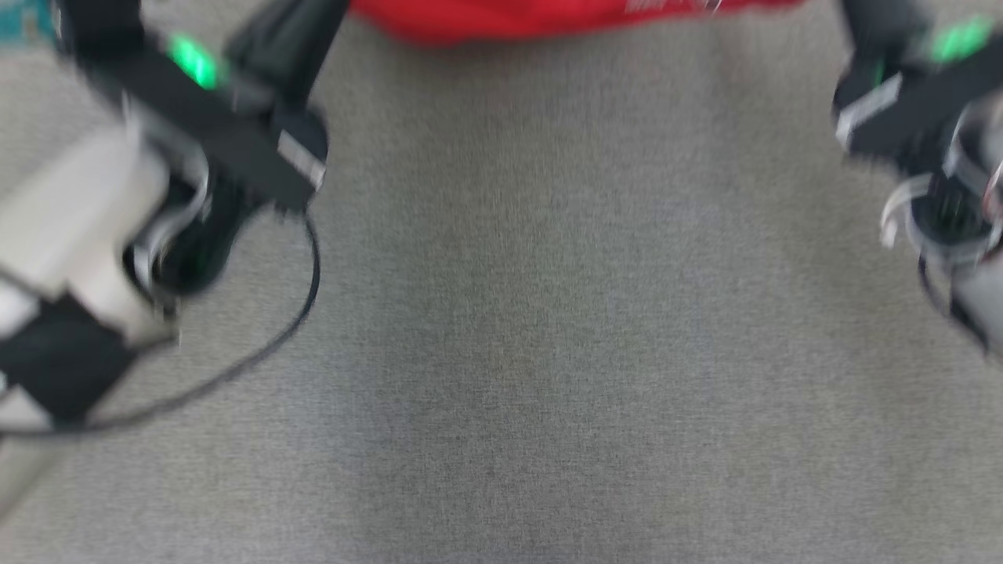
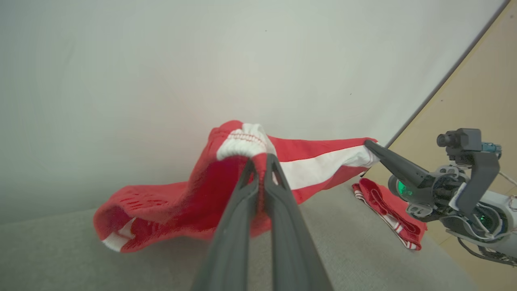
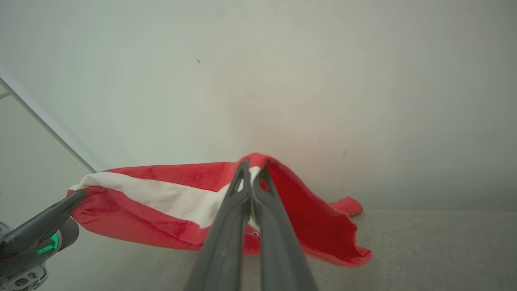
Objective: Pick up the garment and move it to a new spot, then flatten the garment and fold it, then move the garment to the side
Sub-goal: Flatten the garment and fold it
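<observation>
The garment is red with a broad white band. It hangs stretched between both grippers, above the grey surface and in front of a white wall. My left gripper is shut on a bunched, white-stitched edge of it. My right gripper is shut on the opposite end, and the garment's band runs away to the left. In the left wrist view the right gripper pinches the far corner. The head view is blurred, with the garment's lower edge at the top between my left arm and right arm.
A grey cloth-covered table spreads below the arms. A second red piece with white stripes lies on the table near its right edge. Tan floor lies beyond that edge. A black cable loops off my left wrist.
</observation>
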### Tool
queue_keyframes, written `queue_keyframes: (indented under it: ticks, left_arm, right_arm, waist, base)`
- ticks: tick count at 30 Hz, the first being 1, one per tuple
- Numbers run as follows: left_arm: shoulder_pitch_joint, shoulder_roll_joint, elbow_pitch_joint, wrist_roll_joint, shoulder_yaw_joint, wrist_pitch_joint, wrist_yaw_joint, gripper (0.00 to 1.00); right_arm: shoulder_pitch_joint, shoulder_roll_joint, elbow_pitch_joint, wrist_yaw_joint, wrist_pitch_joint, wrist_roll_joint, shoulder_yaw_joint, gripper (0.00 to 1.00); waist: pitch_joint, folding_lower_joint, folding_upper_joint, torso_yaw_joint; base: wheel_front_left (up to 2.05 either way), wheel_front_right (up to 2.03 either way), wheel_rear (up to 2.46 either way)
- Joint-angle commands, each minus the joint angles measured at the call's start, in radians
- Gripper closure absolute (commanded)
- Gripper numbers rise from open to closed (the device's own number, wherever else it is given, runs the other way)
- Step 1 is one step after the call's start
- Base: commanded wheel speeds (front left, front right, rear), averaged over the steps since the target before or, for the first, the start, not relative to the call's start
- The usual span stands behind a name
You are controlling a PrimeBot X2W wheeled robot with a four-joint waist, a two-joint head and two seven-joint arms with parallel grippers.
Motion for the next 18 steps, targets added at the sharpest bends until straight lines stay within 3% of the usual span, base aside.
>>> queue_keyframes:
  ticks: [1,9,18]
  left_arm:
    - [0.092,0.027,-0.045,0.033,0.036,-0.005,0.005,1.0]
    - [0.455,0.054,-0.201,0.151,0.178,-0.005,0.075,1.0]
    - [0.743,0.023,-0.269,0.268,0.218,-0.006,0.11,1.0]
  right_arm:
    - [0.081,-0.033,-0.042,-0.001,-0.006,0.019,0.004,1.0]
    - [0.323,-0.11,-0.171,-0.001,-0.006,0.059,0.041,1.0]
    - [0.529,-0.209,-0.29,-0.001,0.0,0.137,0.074,1.0]
  waist:
    - [-0.098,0.0002,0.0001,0.008]
    - [-0.229,0.0002,0.0001,0.015]
    - [-0.307,0.0002,0.0001,0.036]
  base:
    - [0.0,0.0,0.0]
    - [0.0,0.0,0.0]
    - [0.0,0.0,0.0]
